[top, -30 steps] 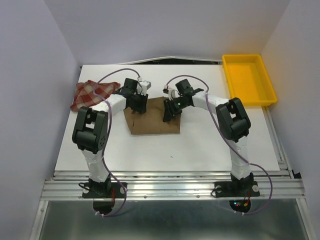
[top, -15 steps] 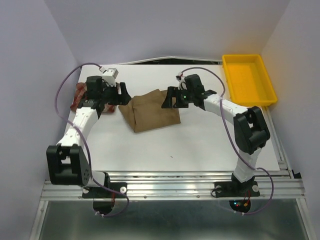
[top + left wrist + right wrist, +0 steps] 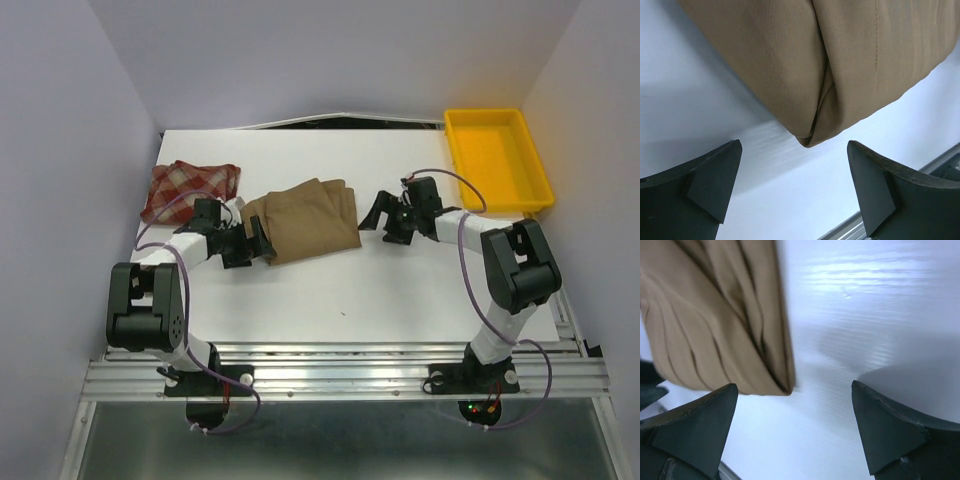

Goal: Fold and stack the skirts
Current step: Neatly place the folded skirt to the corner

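- Lying folded on the white table (image 3: 350, 290), the plain tan-brown fabric skirt (image 3: 303, 220) sits mid-table between the two arms, with its layers fanned at the right end.
- The red-and-cream plaid checked skirt (image 3: 192, 187) rests bunched toward the far-left corner, just beside the tan one and not stacked with it.
- The left gripper (image 3: 258, 243) hovers low at the tan skirt's near-left corner. Its jaws are spread wide and hold nothing, and the wrist view shows the folded corner between the fingers, untouched.
- The right gripper (image 3: 375, 220) sits just off the skirt's right edge, its jaws equally wide and empty.
- Both skirts look light, soft and limp, so a pinch on a single layer would likely let the fold sag open.
- The safer hold appears to be through all layers at a folded edge or corner, one gripper on each side.
- On the smooth tabletop the cloth may slide rather than lift.
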You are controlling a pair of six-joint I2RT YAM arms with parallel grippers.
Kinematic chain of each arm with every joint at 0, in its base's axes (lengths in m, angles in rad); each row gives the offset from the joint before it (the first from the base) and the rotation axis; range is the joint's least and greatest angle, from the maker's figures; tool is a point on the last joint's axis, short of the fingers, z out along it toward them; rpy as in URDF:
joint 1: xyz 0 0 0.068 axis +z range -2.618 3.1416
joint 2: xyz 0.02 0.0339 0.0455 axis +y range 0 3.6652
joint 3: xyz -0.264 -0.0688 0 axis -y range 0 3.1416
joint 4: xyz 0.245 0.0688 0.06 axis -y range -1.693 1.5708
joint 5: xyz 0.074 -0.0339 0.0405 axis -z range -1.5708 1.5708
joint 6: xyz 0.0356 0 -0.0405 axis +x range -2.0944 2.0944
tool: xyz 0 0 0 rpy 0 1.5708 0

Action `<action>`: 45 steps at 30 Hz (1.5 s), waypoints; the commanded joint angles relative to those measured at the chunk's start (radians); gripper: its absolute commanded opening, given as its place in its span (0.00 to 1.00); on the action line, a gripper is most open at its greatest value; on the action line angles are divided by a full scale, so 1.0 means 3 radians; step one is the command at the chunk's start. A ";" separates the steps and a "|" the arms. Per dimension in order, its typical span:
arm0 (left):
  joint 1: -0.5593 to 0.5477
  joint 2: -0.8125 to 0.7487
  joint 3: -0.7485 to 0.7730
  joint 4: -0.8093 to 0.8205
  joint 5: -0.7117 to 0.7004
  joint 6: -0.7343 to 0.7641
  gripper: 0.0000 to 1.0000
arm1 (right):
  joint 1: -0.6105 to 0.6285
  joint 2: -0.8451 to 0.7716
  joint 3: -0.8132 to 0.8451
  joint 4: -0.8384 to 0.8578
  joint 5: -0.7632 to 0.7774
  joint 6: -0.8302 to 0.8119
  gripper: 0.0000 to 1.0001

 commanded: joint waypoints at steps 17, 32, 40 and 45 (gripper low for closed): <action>-0.0012 0.0739 -0.0040 0.0826 0.0306 -0.0648 0.79 | 0.0328 0.0708 -0.0715 0.1910 -0.0697 0.0593 0.94; -0.0456 0.1015 0.1024 0.0111 -0.0343 0.0052 0.00 | 0.0619 0.0954 0.0148 0.1339 -0.0492 -0.0273 0.08; -0.0635 0.1020 0.1744 -0.0421 -0.1253 0.0696 0.00 | 0.0686 0.1066 0.1012 0.0694 0.0089 -0.0808 0.01; -0.0651 0.0995 0.2016 -0.0519 -0.1688 0.1054 0.00 | 0.0748 0.1184 0.1406 0.0586 0.0468 -0.0823 0.01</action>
